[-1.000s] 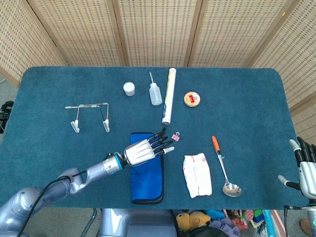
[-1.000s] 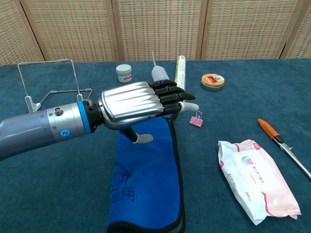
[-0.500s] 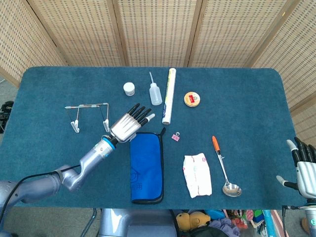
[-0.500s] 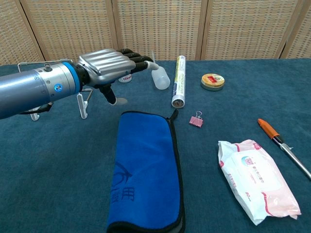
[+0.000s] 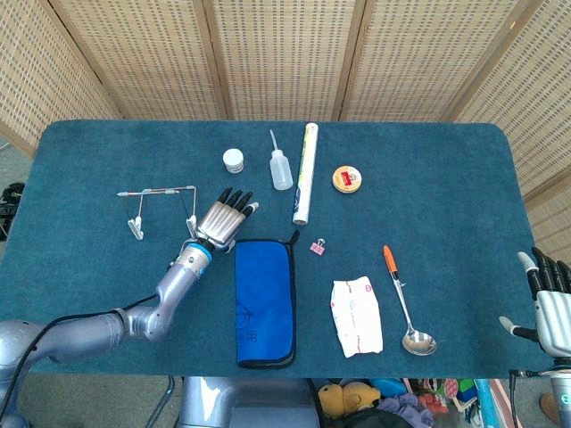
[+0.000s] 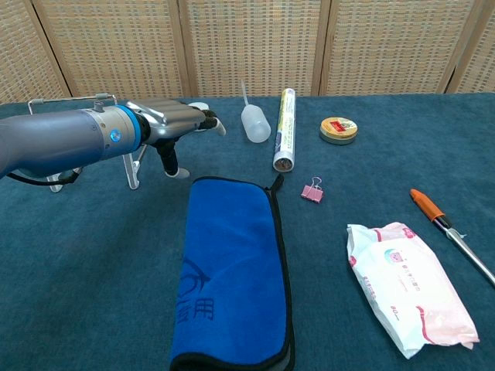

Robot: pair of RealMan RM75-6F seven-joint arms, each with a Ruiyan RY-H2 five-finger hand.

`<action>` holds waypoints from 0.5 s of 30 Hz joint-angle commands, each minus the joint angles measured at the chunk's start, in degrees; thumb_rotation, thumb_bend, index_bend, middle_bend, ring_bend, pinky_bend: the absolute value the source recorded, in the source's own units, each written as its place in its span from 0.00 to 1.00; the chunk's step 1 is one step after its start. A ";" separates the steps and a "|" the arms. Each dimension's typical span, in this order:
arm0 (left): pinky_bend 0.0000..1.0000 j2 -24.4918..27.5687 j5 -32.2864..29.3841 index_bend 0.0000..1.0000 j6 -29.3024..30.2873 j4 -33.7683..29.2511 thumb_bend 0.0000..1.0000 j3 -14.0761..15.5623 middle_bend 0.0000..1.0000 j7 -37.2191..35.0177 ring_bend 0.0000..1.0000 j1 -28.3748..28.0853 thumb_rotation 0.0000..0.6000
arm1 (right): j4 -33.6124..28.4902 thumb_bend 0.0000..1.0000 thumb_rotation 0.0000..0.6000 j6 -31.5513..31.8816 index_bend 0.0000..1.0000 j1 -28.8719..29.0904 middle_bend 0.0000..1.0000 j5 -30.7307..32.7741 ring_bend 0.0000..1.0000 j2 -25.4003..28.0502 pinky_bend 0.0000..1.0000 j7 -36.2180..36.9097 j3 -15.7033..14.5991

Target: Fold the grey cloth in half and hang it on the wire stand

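The cloth (image 5: pixel 265 299) (image 6: pixel 232 270) is blue with dark edging and lies flat as a long folded strip near the table's front edge. The wire stand (image 5: pixel 156 191) (image 6: pixel 73 100) stands upright to its back left. My left hand (image 5: pixel 223 218) (image 6: pixel 174 124) hovers between the stand and the cloth's far end, fingers extended and apart, holding nothing. It touches neither of them. My right hand (image 5: pixel 549 308) shows only in the head view, at the lower right beyond the table's edge, with fingers apart and empty.
Along the back stand a white jar (image 5: pixel 233 160), a squeeze bottle (image 5: pixel 281 169), a long white tube (image 5: pixel 306 174) and a round tin (image 5: pixel 347 179). A pink binder clip (image 5: pixel 318 246), a wipes pack (image 5: pixel 357 315) and an orange-handled spoon (image 5: pixel 406 303) lie right of the cloth.
My left hand has moved off the cloth's far end and drawn back to the left, toward the stand. The cloth now lies uncovered and has not shifted. The right hand barely moved.
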 commanded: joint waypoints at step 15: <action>0.00 -2.13 -20.26 0.17 3.81 -3.84 0.33 1.19 0.00 6.74 0.00 -6.50 1.00 | 0.06 0.00 1.00 -0.12 0.00 0.00 0.00 -0.17 0.00 0.15 0.00 0.58 -0.18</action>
